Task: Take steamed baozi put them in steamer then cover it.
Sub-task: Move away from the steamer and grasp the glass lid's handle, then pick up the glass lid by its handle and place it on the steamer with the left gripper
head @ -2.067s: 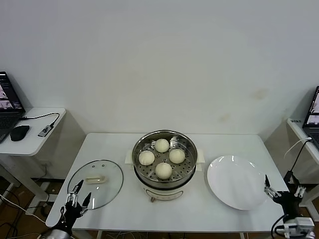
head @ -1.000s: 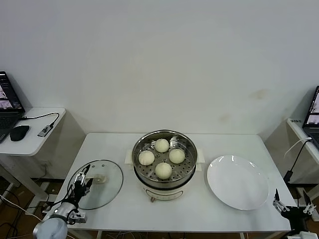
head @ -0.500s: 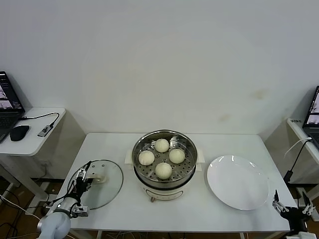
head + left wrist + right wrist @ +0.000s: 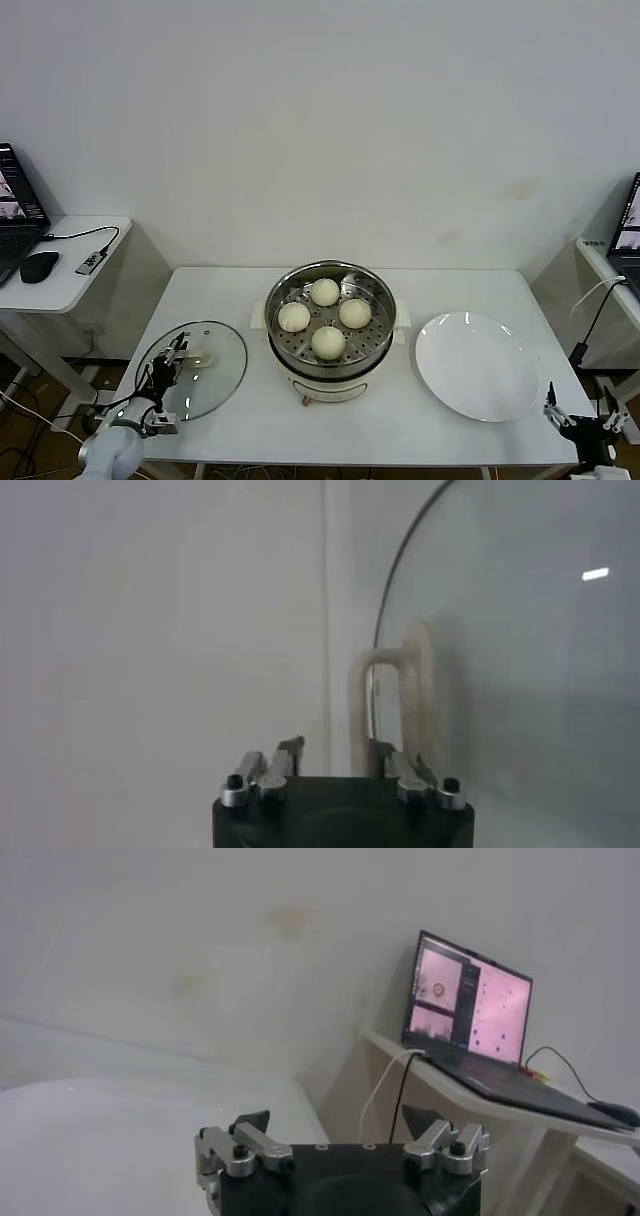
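Altogether four steamed baozi [image 4: 324,317], one steamer [image 4: 375,355].

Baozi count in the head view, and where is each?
4, all on the perforated tray inside the steamer: back baozi, left baozi, right baozi, front baozi. None on the white plate; none appear hidden.

A lab or test room set up for robot trials is shown rather than a real kitchen. A plain white tabletop [image 4: 230,290] is placed against a bare white wall [image 4: 330,120], and kitchenware is laid out on it with no stove or cupboards around. Small side desks [image 4: 70,285] are seen on both sides, with open laptops [image 4: 465,1008], a mouse [image 4: 40,266] and trailing cables [image 4: 85,235].
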Controlling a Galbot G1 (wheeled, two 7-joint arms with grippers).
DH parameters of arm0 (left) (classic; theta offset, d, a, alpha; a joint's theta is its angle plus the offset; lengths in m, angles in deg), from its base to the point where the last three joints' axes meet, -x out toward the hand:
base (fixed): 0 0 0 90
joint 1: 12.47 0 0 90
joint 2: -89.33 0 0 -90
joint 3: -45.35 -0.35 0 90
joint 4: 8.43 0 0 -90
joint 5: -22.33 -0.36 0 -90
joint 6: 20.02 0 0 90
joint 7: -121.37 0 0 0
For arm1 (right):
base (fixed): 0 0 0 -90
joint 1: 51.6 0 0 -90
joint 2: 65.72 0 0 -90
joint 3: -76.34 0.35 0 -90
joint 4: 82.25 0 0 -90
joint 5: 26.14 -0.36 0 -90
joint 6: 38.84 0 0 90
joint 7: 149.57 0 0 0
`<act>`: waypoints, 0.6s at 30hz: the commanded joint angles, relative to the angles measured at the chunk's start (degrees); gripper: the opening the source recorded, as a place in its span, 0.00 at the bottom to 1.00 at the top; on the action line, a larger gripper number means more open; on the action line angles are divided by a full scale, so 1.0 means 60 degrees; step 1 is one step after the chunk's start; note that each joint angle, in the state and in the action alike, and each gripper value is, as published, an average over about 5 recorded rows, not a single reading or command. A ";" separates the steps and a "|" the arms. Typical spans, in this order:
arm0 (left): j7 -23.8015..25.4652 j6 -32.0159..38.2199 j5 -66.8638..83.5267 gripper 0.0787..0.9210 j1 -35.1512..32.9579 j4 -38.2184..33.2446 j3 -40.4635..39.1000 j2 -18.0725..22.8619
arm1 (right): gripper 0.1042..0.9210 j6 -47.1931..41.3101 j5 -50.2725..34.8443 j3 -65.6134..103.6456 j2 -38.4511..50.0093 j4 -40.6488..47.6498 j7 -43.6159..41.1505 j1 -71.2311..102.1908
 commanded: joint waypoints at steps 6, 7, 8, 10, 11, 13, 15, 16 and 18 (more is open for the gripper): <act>-0.0638 0.0335 0.0722 0.11 -0.0551 -0.1161 0.0395 -0.0268 | 0.88 0.0376 0.0048 -0.0357 0.0016 -0.0165 -0.0121 0.0063; -0.0583 0.0277 0.0871 0.10 -0.0765 -0.1527 0.0487 -0.0374 | 0.88 0.0385 0.0052 -0.0386 0.0027 -0.0196 -0.0129 0.0077; -0.0515 0.0210 0.1022 0.09 -0.0979 -0.1877 0.0579 -0.0489 | 0.88 0.0394 0.0056 -0.0411 0.0040 -0.0226 -0.0137 0.0091; -0.0310 0.0044 0.1378 0.09 -0.1404 -0.2583 0.0784 -0.0751 | 0.88 0.0407 0.0063 -0.0441 0.0064 -0.0280 -0.0151 0.0123; -0.0187 -0.0056 0.1565 0.09 -0.1605 -0.2933 0.0895 -0.0897 | 0.88 0.0415 0.0064 -0.0455 0.0075 -0.0307 -0.0156 0.0143; 0.0109 -0.0263 0.1988 0.09 -0.1941 -0.3630 0.1176 -0.1180 | 0.88 0.0430 0.0072 -0.0485 0.0087 -0.0358 -0.0165 0.0179; 0.0483 -0.0518 0.2437 0.09 -0.2230 -0.4329 0.1490 -0.1453 | 0.88 0.0443 0.0088 -0.0527 0.0091 -0.0407 -0.0174 0.0220; 0.0708 -0.0643 0.2660 0.09 -0.2367 -0.4689 0.1684 -0.1590 | 0.88 0.0453 0.0103 -0.0554 0.0091 -0.0436 -0.0178 0.0242; 0.1112 -0.0902 0.3034 0.09 -0.2570 -0.5300 0.1999 -0.1839 | 0.88 0.0478 0.0135 -0.0609 0.0086 -0.0484 -0.0185 0.0286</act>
